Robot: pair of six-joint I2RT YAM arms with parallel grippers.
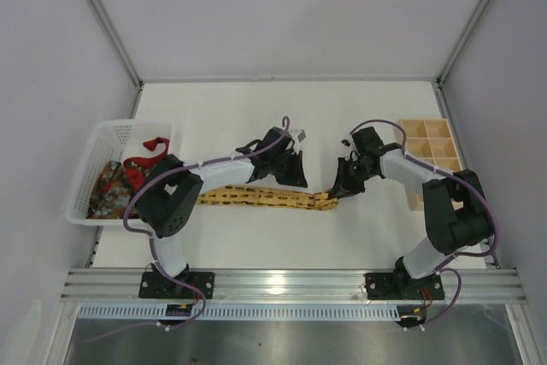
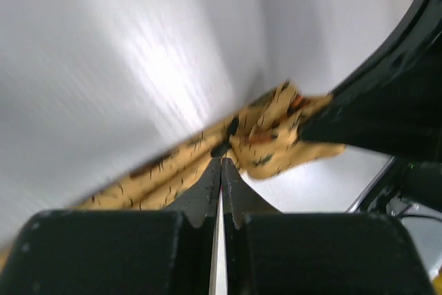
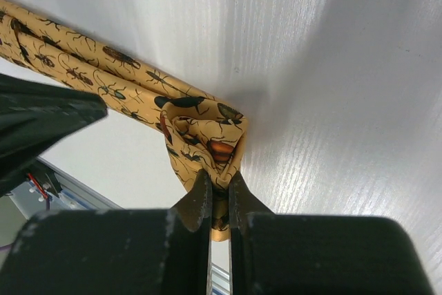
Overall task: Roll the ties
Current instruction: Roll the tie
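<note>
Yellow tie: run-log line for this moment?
yellow tie: on table | right gripper: shut on its folded end | left gripper: shut, beside it

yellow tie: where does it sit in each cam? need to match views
Top external: yellow tie lies across the middle, left to right.
Left wrist: it runs from lower left up to its folded end, right of centre.
Right wrist: it comes in from upper left, folded end at centre.
Shared landmark: the right gripper pinching that folded end.
</note>
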